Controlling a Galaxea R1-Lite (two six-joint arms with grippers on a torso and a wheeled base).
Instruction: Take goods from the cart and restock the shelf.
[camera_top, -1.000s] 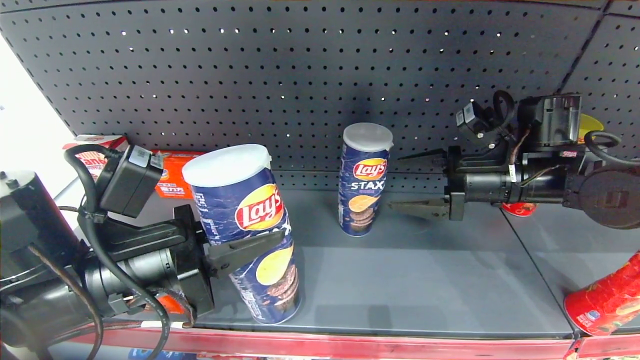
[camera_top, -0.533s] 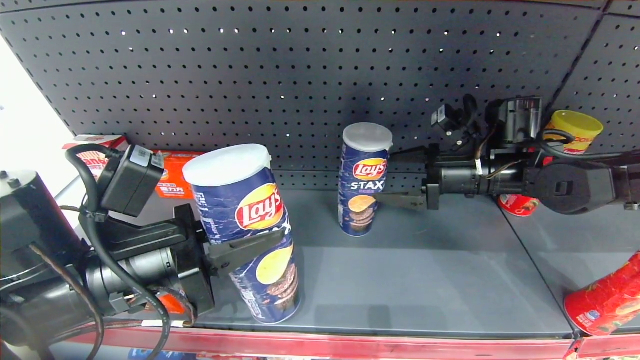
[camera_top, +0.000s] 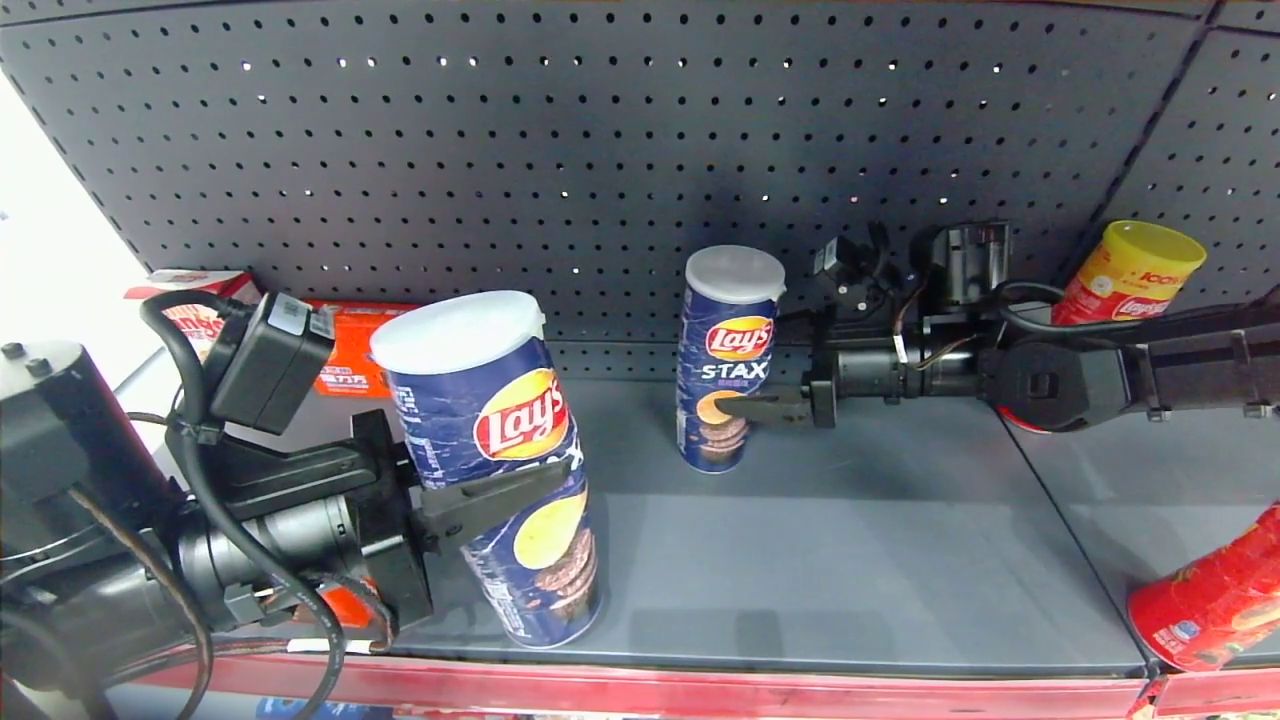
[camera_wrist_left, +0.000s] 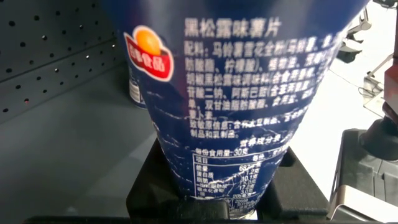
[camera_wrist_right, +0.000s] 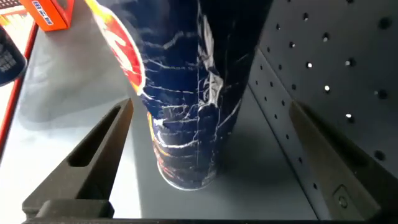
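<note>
1. Your right pincer (camera_top: 750, 362) has slid left along the shelf (camera_top: 850, 560). A second ago it hung just to the right of the standing can (camera_top: 727, 350). Now its spread jaws straddle that can's lower half, one finger in front and one behind.
2. By my reading, this sets up a grip on a can already shelved, perhaps to shift it and make room.
3. Your left pincer (camera_top: 495, 478) has hardly moved. It pinches the tilted can (camera_top: 480, 400) at mid-height, with the base near the shelf's front edge. I cannot tell whether the base rests there.
4. The right arm's move has uncovered a yellow can (camera_top: 1135, 270) at the back right.
</note>
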